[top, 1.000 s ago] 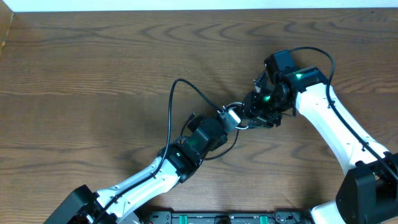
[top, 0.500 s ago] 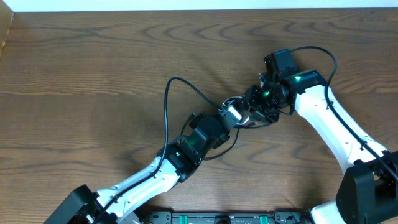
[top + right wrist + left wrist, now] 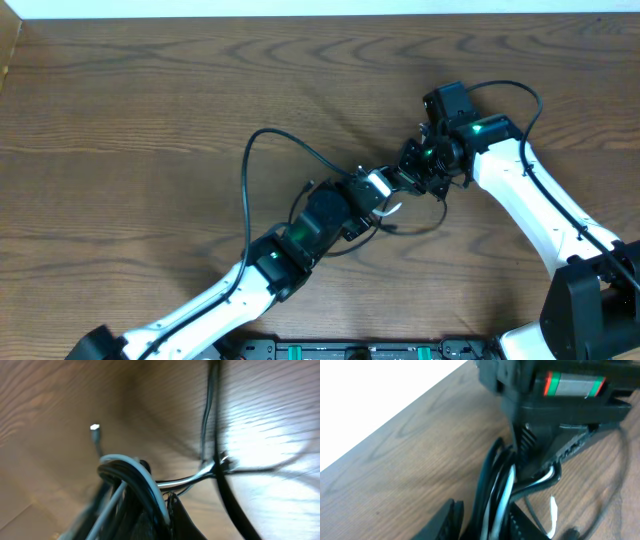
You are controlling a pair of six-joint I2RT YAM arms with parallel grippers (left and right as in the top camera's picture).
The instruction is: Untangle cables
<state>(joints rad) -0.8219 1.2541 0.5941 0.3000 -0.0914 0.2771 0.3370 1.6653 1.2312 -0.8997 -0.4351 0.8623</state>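
The right claw point(image 3: 408, 176) is clamped shut on the cables point(image 3: 492, 485), which sit bunched between both claws. The left claw point(image 3: 383, 193) has them between its fingers; I cannot tell if it grips. A hard pull could tighten the knot or snag the little plug point(image 3: 94, 427).

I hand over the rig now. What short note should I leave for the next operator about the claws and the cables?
Right claw: shut on the thin black and white cables.
Left claw: it straddles the same bundle; whether it grips cannot be told.
Cables: bunched between the two claws, over the brown wooden table; one white end sticks out loose.
Done: no cable separated yet.
Left: pull the strands apart, lay each alone.
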